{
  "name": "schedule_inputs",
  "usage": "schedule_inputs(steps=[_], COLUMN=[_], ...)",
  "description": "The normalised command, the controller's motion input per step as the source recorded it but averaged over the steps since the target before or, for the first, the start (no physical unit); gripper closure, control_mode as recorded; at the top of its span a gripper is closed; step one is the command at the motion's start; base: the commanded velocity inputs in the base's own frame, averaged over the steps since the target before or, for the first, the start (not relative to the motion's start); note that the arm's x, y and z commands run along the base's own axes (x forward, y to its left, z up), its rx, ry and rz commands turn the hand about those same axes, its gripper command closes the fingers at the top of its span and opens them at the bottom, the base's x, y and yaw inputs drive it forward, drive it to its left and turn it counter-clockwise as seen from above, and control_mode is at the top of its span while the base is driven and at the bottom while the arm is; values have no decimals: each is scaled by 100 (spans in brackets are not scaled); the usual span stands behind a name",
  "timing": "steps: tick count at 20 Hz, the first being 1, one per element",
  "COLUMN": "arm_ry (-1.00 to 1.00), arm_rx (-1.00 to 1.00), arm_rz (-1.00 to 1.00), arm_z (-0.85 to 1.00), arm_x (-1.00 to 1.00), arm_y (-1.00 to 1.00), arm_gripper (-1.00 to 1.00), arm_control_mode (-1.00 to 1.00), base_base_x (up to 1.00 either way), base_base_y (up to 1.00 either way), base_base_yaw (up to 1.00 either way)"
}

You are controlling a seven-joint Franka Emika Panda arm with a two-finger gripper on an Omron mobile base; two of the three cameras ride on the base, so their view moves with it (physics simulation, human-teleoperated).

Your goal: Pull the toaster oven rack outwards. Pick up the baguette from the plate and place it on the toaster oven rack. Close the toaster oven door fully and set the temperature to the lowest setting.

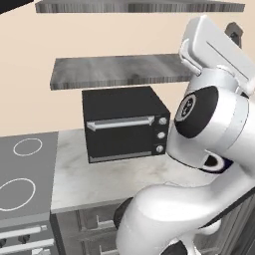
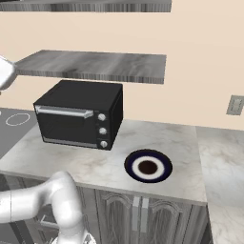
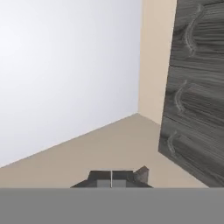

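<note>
Closest to your base cameras, the white arm (image 1: 199, 164) is bulking up across the lower right of the left base view, elbow raised in front of the toaster oven's right edge. Pincer (image 3: 112, 178) is showing closed in the hand view, tips pressed together with nothing between them, and it is pointing at a white wall, a beige corner and a dark wood-grain panel (image 3: 194, 87).

You're looking at the toaster oven (image 2: 78, 114) sitting on the marble table (image 2: 62, 159), under the lower grey shelf (image 2: 90, 64). Toaster oven door (image 2: 64, 125) is standing upright and shut, silver bar handle (image 2: 63, 112) running along its top edge. Three knobs are lining up in a column on the right panel; the temperature (image 2: 101, 116) knob is sitting topmost. Its pointer is too small for you to read.

Plate (image 2: 148, 166) is lying on the table to the right of the oven, near the front edge, well apart from the arm. Its dark centre is showing bare.

Stove (image 1: 22, 174) with white ring markings is sitting left of the oven, level with the table. Wall outlet (image 2: 235, 105) is sitting on the beige wall at far right.
</note>
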Motion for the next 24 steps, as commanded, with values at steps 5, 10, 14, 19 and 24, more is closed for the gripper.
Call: schedule_inputs(steps=[5,10,14,19,24], arm_ry=[23,26,29,19,20], arm_rx=[36,32,31,27,22], arm_rz=[-9,-7,0,0,0], arm_z=[-25,-50,-80,-93,-61], arm_x=[26,49,65,52,25], arm_y=[-100,-100,-100,-100,-98], arm_gripper=[100,100,100,100,100], arm_control_mode=[-100,-100,-100,-100,-100], base_base_x=[0,0,0,0,0], base_base_y=[0,0,0,0,0], base_base_yaw=[0,0,0,0,0])
